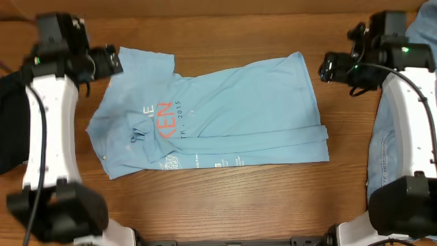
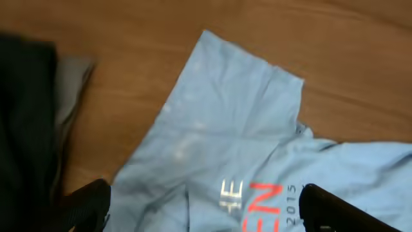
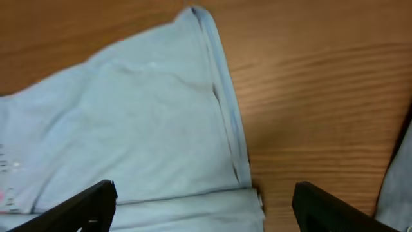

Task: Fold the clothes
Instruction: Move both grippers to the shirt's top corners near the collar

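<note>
The light blue T-shirt lies folded lengthwise on the wooden table, coral and white lettering facing up near its left end. My left gripper hovers at the shirt's upper left corner. In the left wrist view it is open, its dark fingers spread wide above the printed cloth, holding nothing. My right gripper hangs just off the shirt's upper right corner. The right wrist view shows it open over the folded right edge, with nothing between its fingers.
A black garment pile lies at the table's left edge, also visible in the left wrist view. Faded denim jeans lie at the right under the right arm, a sliver showing in the right wrist view.
</note>
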Controlling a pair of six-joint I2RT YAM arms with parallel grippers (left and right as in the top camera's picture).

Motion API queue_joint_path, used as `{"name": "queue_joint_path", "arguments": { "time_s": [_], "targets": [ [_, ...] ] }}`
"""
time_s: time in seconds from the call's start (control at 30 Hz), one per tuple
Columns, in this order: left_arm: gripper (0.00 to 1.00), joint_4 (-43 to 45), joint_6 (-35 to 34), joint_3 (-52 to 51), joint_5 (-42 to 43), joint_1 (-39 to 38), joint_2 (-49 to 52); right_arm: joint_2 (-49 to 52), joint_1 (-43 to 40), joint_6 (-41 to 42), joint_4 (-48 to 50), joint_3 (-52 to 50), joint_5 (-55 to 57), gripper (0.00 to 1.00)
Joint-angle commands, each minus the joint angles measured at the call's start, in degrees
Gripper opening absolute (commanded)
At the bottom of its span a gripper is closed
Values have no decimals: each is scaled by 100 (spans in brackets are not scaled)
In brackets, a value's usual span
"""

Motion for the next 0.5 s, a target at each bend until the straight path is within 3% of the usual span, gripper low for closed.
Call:
{"name": "queue_joint_path", "arguments": {
  "time_s": [0.0, 0.17, 0.47],
  "targets": [
    [97, -120, 636, 981, 326, 83, 1318, -125, -37, -219, -153, 179, -184, 92],
    [94, 219, 894, 1506, 352, 122, 2476, -122, -37, -216, -356, 179, -181, 91],
    [91, 966, 874, 1502, 328, 216, 3464, -122, -37, -214, -688, 177, -162, 86]
  ]
}}
